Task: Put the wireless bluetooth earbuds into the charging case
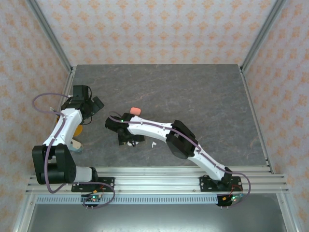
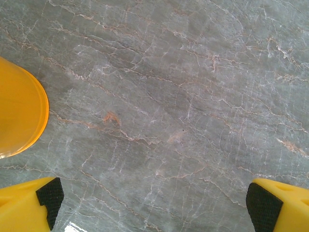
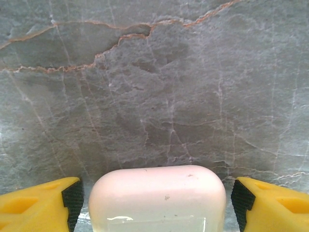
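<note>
A pale, rounded charging case (image 3: 157, 193) lies closed on the marble table between the yellow fingers of my right gripper (image 3: 155, 205). The jaws stand open, with a thin gap on each side of the case. From above, my right gripper (image 1: 128, 138) sits left of the table's centre. Just to its right lies a tiny white earbud (image 1: 153, 144). A small coral-pink case (image 1: 135, 111) rests a little farther back. My left gripper (image 2: 152, 205) is open over bare marble with nothing between its fingers.
A rounded yellow object (image 2: 19, 113) sits at the left edge of the left wrist view. The left arm (image 1: 65, 125) is folded at the table's left side. Metal frame posts and patterned walls bound the grey marble table (image 1: 207, 96).
</note>
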Motion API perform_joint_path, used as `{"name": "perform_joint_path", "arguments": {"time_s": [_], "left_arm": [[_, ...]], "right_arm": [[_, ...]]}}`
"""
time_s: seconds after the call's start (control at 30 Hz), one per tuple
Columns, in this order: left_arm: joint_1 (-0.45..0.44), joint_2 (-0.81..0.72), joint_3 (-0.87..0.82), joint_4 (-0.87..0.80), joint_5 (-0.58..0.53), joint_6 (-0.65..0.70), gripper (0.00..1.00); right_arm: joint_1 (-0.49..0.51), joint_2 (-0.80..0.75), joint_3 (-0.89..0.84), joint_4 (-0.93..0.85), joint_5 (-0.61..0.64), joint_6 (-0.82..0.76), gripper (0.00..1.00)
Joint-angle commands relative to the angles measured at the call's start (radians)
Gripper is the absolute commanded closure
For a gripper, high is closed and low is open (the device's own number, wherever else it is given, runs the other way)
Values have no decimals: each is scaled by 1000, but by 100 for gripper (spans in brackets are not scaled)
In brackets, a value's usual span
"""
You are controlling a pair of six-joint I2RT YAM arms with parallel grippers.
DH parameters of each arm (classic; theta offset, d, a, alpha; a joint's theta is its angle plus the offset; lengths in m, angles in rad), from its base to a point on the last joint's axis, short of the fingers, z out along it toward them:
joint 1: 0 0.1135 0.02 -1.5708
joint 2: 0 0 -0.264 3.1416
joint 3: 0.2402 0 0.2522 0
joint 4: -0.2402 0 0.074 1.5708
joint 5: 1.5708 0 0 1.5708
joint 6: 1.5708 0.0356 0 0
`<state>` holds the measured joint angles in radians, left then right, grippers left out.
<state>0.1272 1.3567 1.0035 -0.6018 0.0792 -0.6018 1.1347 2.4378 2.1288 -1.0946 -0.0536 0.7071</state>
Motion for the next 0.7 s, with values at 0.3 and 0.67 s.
{"name": "perform_joint_path", "arguments": {"time_s": [0.3,0.67], "left_arm": [[8,-32,8,7,27,7,0],[9,-31,5,11,75,5,0]], "right_arm": [[7,-3,-43,-6,12,19,27],[4,-55,-86,11,46,23,39]]}}
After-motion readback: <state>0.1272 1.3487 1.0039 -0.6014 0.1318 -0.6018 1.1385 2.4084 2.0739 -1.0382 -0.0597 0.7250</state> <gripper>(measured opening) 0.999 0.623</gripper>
